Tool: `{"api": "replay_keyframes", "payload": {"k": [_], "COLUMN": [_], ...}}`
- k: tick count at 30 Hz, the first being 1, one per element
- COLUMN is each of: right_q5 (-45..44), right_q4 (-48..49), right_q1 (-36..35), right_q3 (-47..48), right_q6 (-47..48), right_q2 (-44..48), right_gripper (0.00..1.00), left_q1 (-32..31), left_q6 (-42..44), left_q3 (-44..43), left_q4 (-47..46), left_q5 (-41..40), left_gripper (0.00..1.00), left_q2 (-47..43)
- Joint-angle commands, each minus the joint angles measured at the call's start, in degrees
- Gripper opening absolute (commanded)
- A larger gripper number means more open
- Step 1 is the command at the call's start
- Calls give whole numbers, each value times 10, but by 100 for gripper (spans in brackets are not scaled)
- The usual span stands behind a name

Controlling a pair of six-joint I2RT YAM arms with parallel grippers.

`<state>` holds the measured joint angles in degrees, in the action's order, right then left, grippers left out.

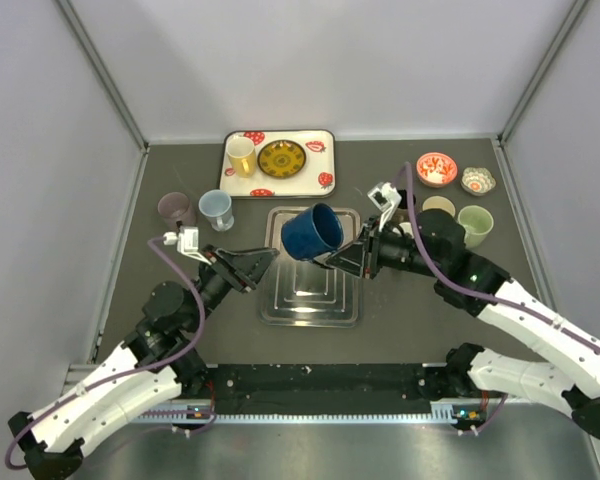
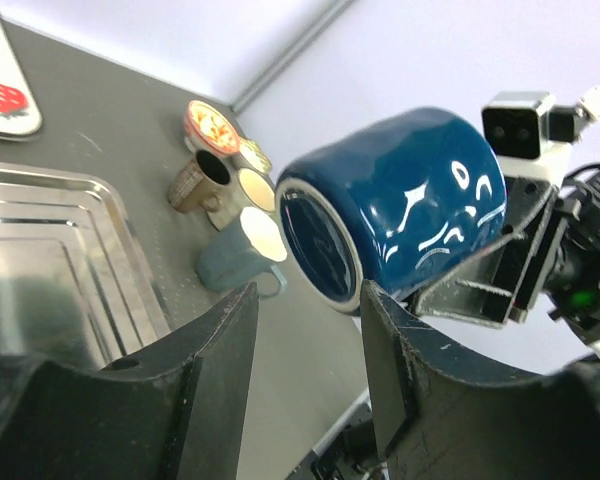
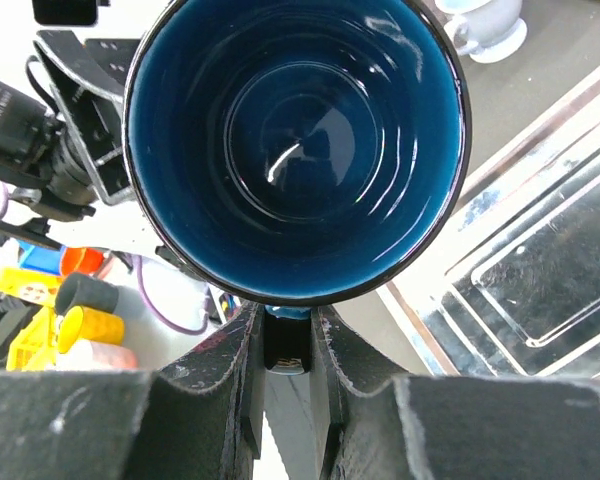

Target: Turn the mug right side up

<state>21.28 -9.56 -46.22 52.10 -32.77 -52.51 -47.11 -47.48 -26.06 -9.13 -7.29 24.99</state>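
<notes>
**A:** What takes up the most room?

**B:** The dark grey counter. At its middle lies a shallow rectangular steel tray; behind that sits a white rectangular tray printed with strawberries, carrying a yellow mug and a dark round plate with a yellow pattern.

**A:** And the mug to be turned?

**B:** The deep blue glazed ceramic mug is off the counter, in the air over the far end of the steel tray. It is tipped on its side; its mouth faces the right wrist and its base faces the left arm.

**A:** Who has it?

**B:** The right fingers; they are clenched on a narrow blue part at the mug's underside, just by the rim. The left fingers are released and spread, with nothing between them. They are close to the mug's base; whether they touch it I cannot tell.

**A:** Anything smaller?

**B:** A pale blue cup and a mauve cup stand left of the steel tray. At the far right are a pale green cup and a small red-and-white bowl.
</notes>
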Motion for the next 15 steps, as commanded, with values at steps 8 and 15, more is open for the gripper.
{"api": "replay_keyframes", "payload": {"k": [8, 15], "right_q5": [-142, -250], "right_q4": [-67, -175], "right_q1": [-17, -16], "right_q3": [96, 133], "right_q6": [68, 98], "right_q2": [6, 15], "right_gripper": [0, 0], "left_q1": [4, 3], "left_q6": [27, 30], "left_q3": [-18, -11], "left_q4": [88, 75], "left_q5": [-82, -70], "left_gripper": [50, 49], "left_q2": [-44, -28]}}
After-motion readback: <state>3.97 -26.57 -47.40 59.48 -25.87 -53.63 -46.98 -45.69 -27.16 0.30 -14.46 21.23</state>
